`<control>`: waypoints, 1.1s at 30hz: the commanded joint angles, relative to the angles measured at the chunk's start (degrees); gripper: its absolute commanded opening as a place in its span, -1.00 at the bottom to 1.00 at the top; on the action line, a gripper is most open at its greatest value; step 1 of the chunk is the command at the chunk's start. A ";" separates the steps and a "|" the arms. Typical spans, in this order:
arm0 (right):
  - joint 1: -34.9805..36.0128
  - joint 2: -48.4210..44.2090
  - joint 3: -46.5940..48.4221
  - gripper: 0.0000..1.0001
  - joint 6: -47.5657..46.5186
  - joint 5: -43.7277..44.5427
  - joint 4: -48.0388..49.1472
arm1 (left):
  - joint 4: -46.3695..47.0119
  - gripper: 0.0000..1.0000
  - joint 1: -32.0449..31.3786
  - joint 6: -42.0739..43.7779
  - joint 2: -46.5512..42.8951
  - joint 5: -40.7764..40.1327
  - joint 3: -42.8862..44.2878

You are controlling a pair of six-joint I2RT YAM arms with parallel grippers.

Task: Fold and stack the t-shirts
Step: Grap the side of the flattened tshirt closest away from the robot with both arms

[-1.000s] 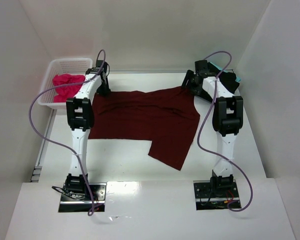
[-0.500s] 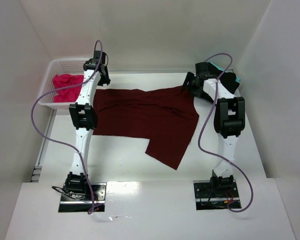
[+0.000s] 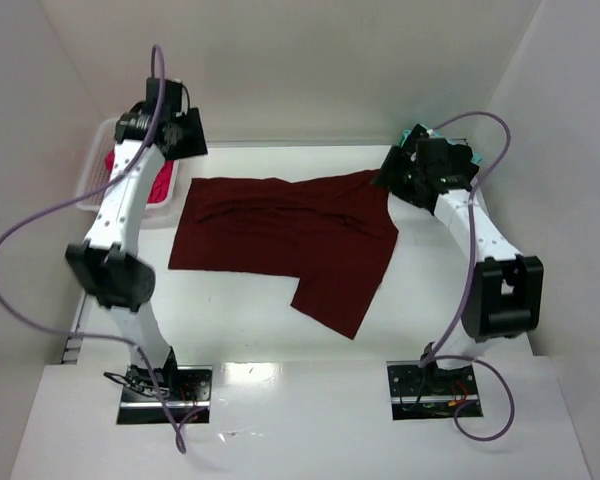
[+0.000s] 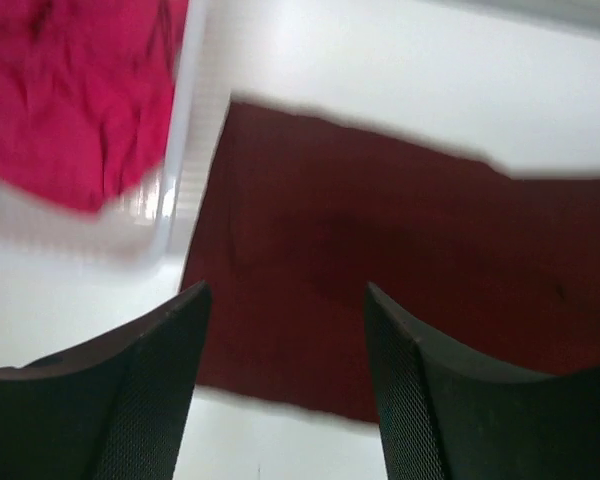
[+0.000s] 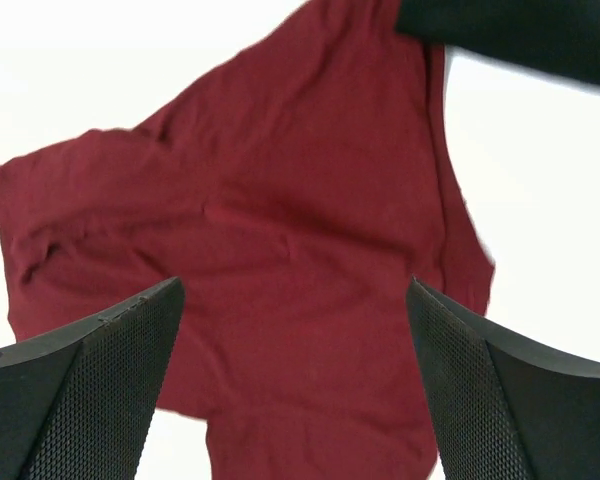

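The left gripper (image 4: 285, 292) has lifted off the maroon shirt's (image 3: 290, 235) far left corner, jaws now apart and empty, beside the white basket (image 3: 92, 170) holding a crumpled pink shirt (image 4: 70, 90). The maroon shirt lies spread on the table (image 3: 250, 320), barely shifted. The right gripper (image 5: 293, 287) has spread wider, empty, above its far right corner.

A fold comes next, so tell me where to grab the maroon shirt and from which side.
Take the maroon shirt by the flap that juts toward the near side at its right end. It lies flat on the table, so come straight down from above with the open right gripper and pinch the flap's near corner; probably the easiest loose edge to lift.
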 commanded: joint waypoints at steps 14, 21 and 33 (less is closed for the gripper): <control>16.29 -24.06 -31.41 0.98 32.68 1.51 -7.91 | 16.39 0.99 6.54 -11.71 -26.02 10.27 -59.06; 21.61 -29.28 -37.51 0.98 39.11 1.51 -9.31 | 19.94 0.99 9.72 -15.79 -27.17 9.86 -63.65; 30.47 -22.60 -39.27 0.98 39.11 1.51 -13.80 | 19.95 0.99 12.89 -17.34 -24.42 6.77 -63.66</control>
